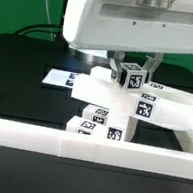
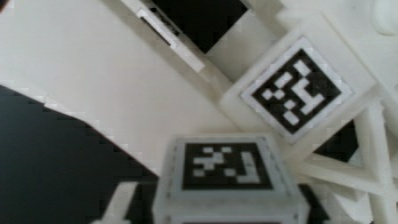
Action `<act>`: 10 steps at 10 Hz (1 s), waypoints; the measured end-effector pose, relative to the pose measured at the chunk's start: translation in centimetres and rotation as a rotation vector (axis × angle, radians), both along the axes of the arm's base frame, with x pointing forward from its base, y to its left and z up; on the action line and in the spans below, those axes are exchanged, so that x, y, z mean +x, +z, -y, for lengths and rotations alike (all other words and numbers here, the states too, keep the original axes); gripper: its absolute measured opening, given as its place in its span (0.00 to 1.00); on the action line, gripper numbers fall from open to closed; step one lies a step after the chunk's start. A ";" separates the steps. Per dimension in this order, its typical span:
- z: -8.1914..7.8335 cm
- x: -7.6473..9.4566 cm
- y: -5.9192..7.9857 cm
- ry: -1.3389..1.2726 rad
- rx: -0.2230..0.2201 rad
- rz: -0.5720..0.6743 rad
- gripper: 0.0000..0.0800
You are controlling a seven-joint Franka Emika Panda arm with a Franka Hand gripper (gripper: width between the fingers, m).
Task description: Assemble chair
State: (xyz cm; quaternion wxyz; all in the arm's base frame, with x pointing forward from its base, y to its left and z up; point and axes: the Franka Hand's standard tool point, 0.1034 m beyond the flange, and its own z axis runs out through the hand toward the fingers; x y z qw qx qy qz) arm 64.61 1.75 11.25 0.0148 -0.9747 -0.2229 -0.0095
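While the arm is hanging low over the black worktop [image 1: 20, 57], its end effector [image 1: 132, 74] is sitting right down among the white chair parts [image 1: 154, 106], which are piling together at the middle of the scene. Between the two grey fingers [image 1: 117, 67] a small tagged block [image 1: 131, 81] is showing its black-and-white square towards the exterior camera. The fingers are standing narrow, close on either side of that block, and they are pressing on it.

Under the block, a long flat piece [image 1: 168, 111] is stretching off towards the exterior view's right, tags on its edge, and a stubby tagged piece [image 1: 95, 122] is lying just in front of the heap.

From the wrist, the tagged block [image 2: 222, 165] is filling the near field, and a tilted tagged face [image 2: 294, 88] is sitting just beyond it.

Behind the heap, the marker board [image 1: 59, 78] is lying flat, and the plain border rail [image 1: 77, 145] is running across the front.
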 end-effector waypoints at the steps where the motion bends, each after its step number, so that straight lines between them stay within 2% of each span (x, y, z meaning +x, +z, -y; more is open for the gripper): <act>1: 0.0 0.0 0.0 -0.047 0.002 -0.002 0.33; 6: 0.0 0.1 -0.1 -0.590 0.017 -0.003 0.34; 10: 0.0 0.1 -0.1 -0.838 0.029 -0.014 0.34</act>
